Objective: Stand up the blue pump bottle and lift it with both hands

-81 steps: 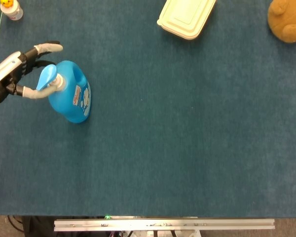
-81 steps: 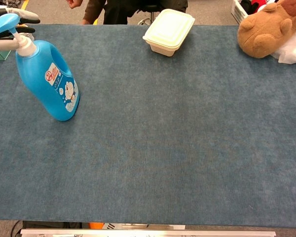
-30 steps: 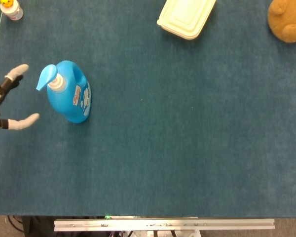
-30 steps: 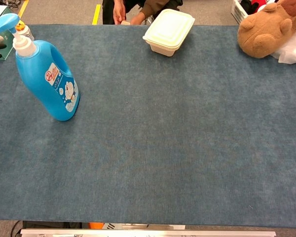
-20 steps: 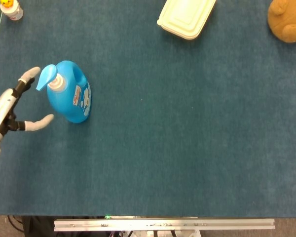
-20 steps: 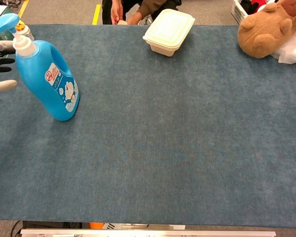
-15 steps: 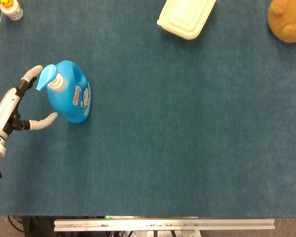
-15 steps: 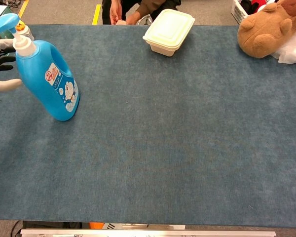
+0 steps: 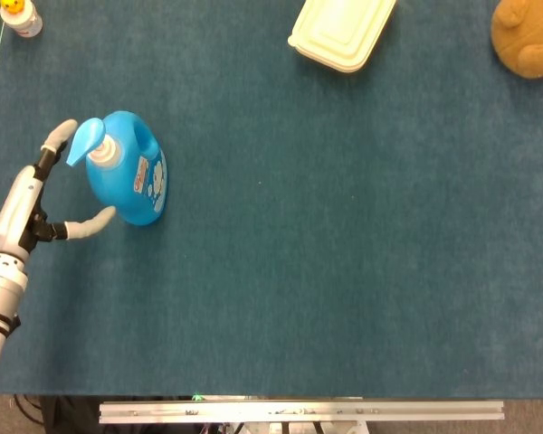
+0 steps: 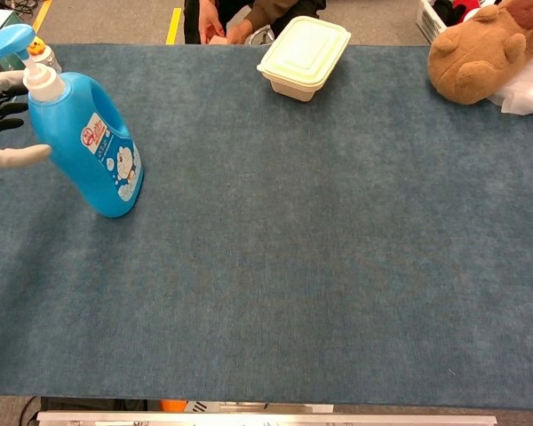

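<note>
The blue pump bottle (image 9: 131, 176) (image 10: 87, 146) stands upright on the blue cloth at the left, its pump spout pointing left and its label facing right. My left hand (image 9: 38, 194) (image 10: 2, 115) is just left of the bottle with its fingers spread. The thumb (image 9: 92, 221) reaches the bottle's lower side and a finger (image 9: 59, 134) lies by the pump spout. The hand does not hold the bottle. My right hand is in neither view.
A cream lidded food box (image 9: 342, 31) (image 10: 304, 55) lies at the back middle. A brown plush toy (image 9: 528, 36) (image 10: 480, 49) sits at the back right. A small yellow-capped bottle (image 9: 20, 16) (image 10: 43, 53) stands at the back left. A person sits behind the table.
My left hand moved away from the pump neck, drew back to the left, then came back in beside the bottle's body. The bottle has stayed upright in place.
</note>
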Available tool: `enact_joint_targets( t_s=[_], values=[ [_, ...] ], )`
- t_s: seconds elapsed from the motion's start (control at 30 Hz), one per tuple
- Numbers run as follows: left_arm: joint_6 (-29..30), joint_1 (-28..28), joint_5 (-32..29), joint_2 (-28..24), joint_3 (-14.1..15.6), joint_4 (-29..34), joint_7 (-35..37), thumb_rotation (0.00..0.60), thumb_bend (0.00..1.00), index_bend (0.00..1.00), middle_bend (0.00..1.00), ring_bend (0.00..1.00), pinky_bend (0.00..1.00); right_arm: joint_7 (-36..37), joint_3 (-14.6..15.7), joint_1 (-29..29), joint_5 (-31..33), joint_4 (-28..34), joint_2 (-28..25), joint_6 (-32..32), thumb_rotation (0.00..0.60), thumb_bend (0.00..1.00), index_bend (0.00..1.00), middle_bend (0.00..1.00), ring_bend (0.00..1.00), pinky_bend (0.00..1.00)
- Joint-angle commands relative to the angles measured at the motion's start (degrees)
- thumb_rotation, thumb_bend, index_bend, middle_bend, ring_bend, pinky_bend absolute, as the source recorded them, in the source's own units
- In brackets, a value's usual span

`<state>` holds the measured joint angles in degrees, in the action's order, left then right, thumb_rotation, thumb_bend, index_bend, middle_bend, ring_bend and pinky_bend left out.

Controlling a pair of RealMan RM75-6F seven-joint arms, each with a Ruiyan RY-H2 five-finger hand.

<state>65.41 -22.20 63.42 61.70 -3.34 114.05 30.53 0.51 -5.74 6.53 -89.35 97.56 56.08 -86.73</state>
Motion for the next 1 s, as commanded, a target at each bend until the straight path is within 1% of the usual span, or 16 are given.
enact_joint_targets(
  t_s=[0.03, 0.1, 0.27, 0.57, 0.8, 0.9, 1.0],
  values=[
    [1.4, 1.19, -1.05, 1.12, -0.66, 0.52, -1.39, 0.6, 0.19, 0.0, 0.0, 0.0, 0.0, 0.0, 0.03, 0.02, -0.05, -0.03, 0.05, -0.02, 0.6, 0.02, 0.06, 0.25, 0.26, 0.27],
    [1.57, 1.76, -1.28, 1.69, -0.57, 0.83, -2.31, 0.6, 0.17, 0.0, 0.0, 0.0, 0.0, 0.06, 0.05, 0.06, -0.03, -0.12, 0.14, 0.03, 0.6, 0.02, 0.06, 0.25, 0.26, 0.27],
    [0.81, 2.4, -2.01, 3.23, -1.15, 1.08, -2.71, 0.6, 0.16, 0.0, 0.0, 0.0, 0.0, 0.26, 0.1, 0.18, 0.06, -0.39, 0.4, 0.23, 0.6, 0.02, 0.06, 0.25, 0.26, 0.27],
    [1.78, 2.28, -4.6, 8.32, -4.69, -0.59, -5.2, 0.6, 0.16, 0.0, 0.0, 0.0, 0.0, 0.68, 0.26, -0.03, 0.31, -0.76, 0.35, 0.11, 0.6, 0.04, 0.06, 0.25, 0.26, 0.27],
    [1.31, 1.47, -7.43, 11.93, -6.4, -3.58, -8.55, 0.6, 0.16, 0.0, 0.0, 0.0, 0.0, 1.26, 0.46, -0.15, 0.54, -1.23, 0.45, 0.26, 0.6, 0.04, 0.06, 0.25, 0.26, 0.27],
    [0.87, 1.17, -8.4, 12.95, -7.36, -4.41, -9.11, 0.6, 0.16, 0.0, 0.0, 0.0, 0.0, 1.51, 0.51, -0.26, 0.68, -1.39, 0.49, 0.22, 0.6, 0.04, 0.06, 0.25, 0.26, 0.27],
    [0.57, 1.18, -8.38, 13.11, -7.95, -4.57, -9.47, 0.6, 0.16, 0.0, 0.0, 0.0, 0.03, 1.69, 0.56, -0.47, 0.79, -1.49, 0.46, 0.0, 0.6, 0.04, 0.06, 0.25, 0.26, 0.27]
  ],
)
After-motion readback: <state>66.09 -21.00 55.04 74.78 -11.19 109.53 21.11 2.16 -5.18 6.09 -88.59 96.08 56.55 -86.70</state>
